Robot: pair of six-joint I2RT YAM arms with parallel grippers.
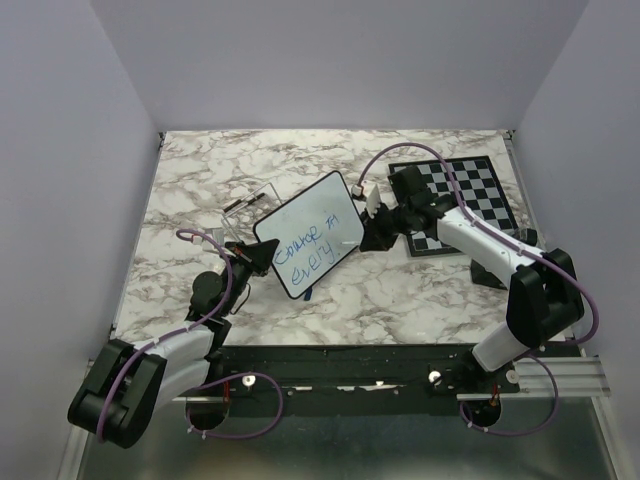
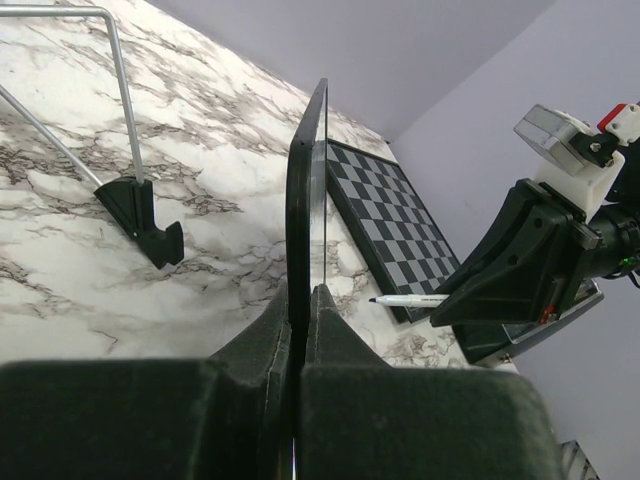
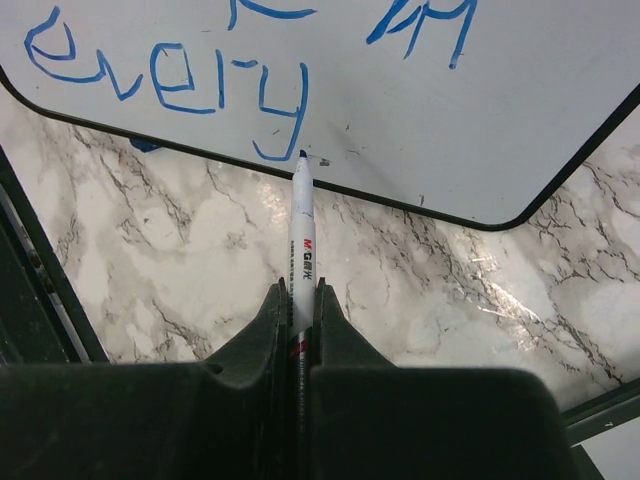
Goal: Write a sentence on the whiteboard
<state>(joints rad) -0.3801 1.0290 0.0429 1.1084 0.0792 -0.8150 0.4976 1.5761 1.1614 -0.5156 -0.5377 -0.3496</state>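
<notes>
While both arms reach in from the table's 6 o'clock edge, count is: two grippers, one whiteboard, one marker, one chessboard, one wire stand.

Left gripper [image 1: 258, 257]: fingers clamped narrow on the whiteboard [image 1: 310, 232], at its 8 o'clock corner. The left wrist view shows the board edge-on, pinched between both fingers.

Right gripper [image 1: 374, 236]: at the board's 3 o'clock side, closed tight on the marker [image 3: 302, 235], barrel sticking out from between the fingers. The tip sits on the white face near the framed edge, just under the "y". Actual contact: can't tell.

The whiteboard is mid-table [image 1: 200, 170], turned diagonal in the top view and tilted with its face up. Whether any corner rests on the marble is unclear.

Sentence [image 1: 308, 240]: blue, two lines. One reads "every"; the other I can't read for sure.

One small blue object [image 1: 308, 294] pokes out under the board's 6 o'clock edge; can't identify it.

Wire stand [image 1: 250, 205] is at the board's 10 o'clock, just beside it. Chessboard [image 1: 470, 195] is at 2 o'clock, beyond the right gripper, flat on the table.
</notes>
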